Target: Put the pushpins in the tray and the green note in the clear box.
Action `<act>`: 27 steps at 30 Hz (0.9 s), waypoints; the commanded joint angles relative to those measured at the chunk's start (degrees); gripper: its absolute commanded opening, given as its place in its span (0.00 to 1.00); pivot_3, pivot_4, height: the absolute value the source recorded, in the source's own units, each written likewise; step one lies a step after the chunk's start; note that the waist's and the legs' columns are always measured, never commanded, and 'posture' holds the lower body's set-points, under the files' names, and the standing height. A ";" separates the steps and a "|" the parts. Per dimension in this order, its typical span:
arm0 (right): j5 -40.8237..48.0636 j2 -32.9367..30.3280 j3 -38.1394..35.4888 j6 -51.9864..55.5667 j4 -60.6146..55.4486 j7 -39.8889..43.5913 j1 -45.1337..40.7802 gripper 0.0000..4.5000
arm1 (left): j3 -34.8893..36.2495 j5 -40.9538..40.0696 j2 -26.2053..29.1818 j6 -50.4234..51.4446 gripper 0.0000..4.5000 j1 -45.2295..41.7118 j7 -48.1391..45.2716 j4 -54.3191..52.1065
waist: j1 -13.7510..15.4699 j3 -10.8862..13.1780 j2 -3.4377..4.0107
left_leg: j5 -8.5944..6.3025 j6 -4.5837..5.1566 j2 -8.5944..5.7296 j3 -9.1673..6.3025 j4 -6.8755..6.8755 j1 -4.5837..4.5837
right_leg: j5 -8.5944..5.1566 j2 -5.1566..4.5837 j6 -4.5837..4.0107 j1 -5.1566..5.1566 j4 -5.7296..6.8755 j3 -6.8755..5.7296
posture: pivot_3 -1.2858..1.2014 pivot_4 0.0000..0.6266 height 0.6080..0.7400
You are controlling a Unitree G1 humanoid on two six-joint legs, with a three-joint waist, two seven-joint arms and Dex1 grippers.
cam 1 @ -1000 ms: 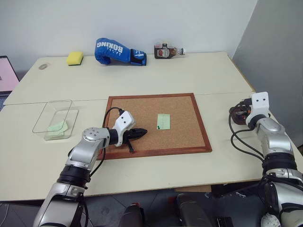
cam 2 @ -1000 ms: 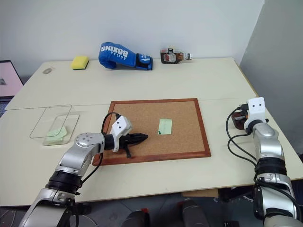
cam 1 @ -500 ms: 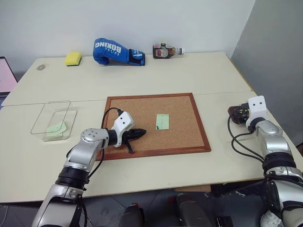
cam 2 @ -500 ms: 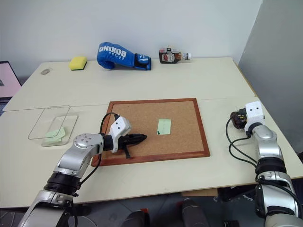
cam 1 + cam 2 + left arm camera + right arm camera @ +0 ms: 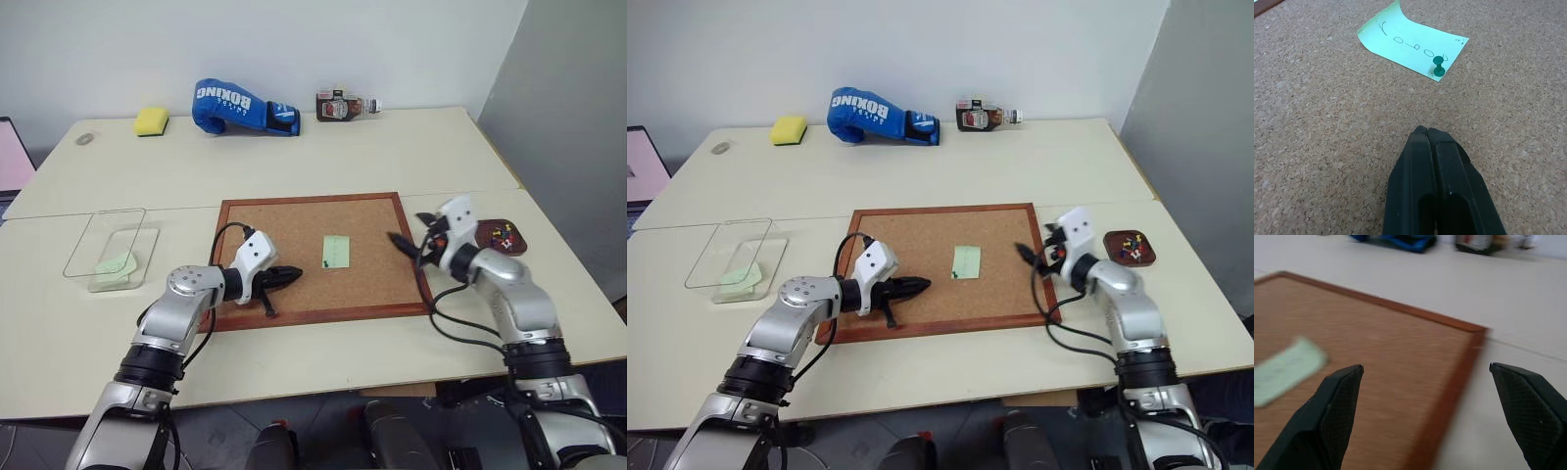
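A pale green note (image 5: 336,251) lies on the cork board (image 5: 284,230), held by a green pushpin (image 5: 1438,71) at its near corner. My left gripper (image 5: 292,275) rests shut on the cork, a little short of that pin, with nothing between its fingers. My right gripper (image 5: 411,228) hovers open over the board's right edge, pointing toward the note. The dark tray (image 5: 512,246) sits just right of the board with several coloured pushpins (image 5: 503,234) in it. The clear box (image 5: 96,227) stands at the far left with a green note (image 5: 116,264) inside.
Along the back edge of the table lie a blue boxing glove (image 5: 245,105), a yellow sponge (image 5: 152,120) and a small bottle (image 5: 345,105) on its side. Black cables loop from my right wrist over the table's front right.
My right arm has swung left from the tray to the cork board's right edge, and its gripper has opened. The left arm has stayed where it was.
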 commanded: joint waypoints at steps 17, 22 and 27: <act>-8.26 12.31 11.76 -12.29 22.25 4.52 -9.50 0.89 | 0.99 1.05 0.27 3.42 0.00 2.22 2.71 0.07 | -0.07 0.00 -0.01 | 0.00 0.00 0.04 0.00 0.02 0.01 | 0.00 0.00 -0.01 -0.03 0.03 -0.05 | 0.52 0.24 1.00; -8.39 13.02 10.78 -13.71 24.46 4.99 -10.43 0.70 | 1.24 0.92 0.68 3.75 0.00 2.76 2.75 -0.62 | -0.09 0.00 -0.01 | 0.00 0.00 0.03 -0.01 0.01 0.00 | 0.00 0.00 0.00 -0.01 0.03 -0.04 | 0.52 0.24 1.00; -8.86 12.89 10.46 -14.29 24.73 5.50 -10.33 0.47 | 1.22 0.97 0.80 3.85 0.00 2.72 2.74 -0.81 | -0.09 0.00 -0.01 | 0.00 -0.01 0.04 -0.01 -0.02 0.01 | 0.00 0.00 0.00 -0.02 0.03 -0.05 | 0.52 0.24 1.00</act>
